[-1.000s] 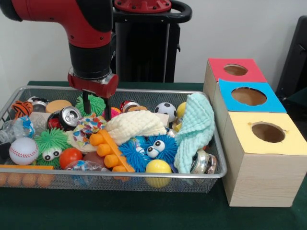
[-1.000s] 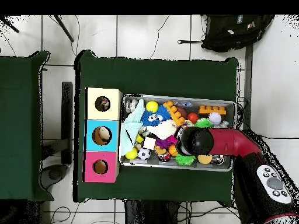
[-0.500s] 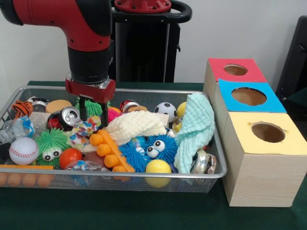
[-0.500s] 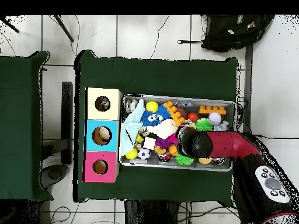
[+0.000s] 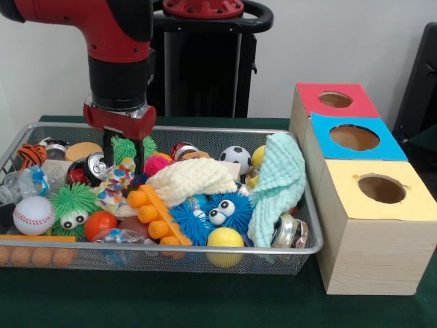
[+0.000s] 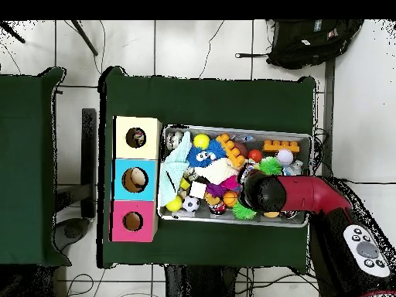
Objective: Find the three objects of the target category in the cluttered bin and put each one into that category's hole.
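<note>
Brightness: even indoor light on my table; nothing is dim.
Source: it reads as soft and from above, no hard beam.
Shadows: faint ones under the toys in the bin; a darker patch below the yellow-topped box.
Glare: small highlights on the drink can and my red arm.
Focus: front view slightly soft throughout.

— What colours were the box tops?
— Red, blue, yellow.
— And the cloths?
— One mint-green cloth, one cream cloth, one white dotted piece with multicoloured spots.
</note>
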`<action>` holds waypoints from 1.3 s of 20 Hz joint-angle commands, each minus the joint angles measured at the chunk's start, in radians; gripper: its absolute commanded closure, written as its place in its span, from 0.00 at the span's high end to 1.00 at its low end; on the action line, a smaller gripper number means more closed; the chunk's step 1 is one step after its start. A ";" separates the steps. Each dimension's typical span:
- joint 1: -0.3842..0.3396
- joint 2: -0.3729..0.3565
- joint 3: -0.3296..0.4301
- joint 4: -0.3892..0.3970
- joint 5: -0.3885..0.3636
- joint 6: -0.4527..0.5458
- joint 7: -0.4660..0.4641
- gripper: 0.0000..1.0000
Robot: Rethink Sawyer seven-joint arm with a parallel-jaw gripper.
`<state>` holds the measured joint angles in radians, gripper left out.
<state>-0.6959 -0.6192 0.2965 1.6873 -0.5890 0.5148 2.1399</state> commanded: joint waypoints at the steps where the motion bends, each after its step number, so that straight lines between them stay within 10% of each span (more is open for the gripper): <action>1: 0.006 0.023 -0.028 -0.009 -0.065 -0.074 -0.006 1.00; 26: 0.095 0.112 -0.128 -0.064 -0.077 -0.287 0.053 1.00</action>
<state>-0.6192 -0.5351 0.1858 1.6785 -0.6108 0.3224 2.1399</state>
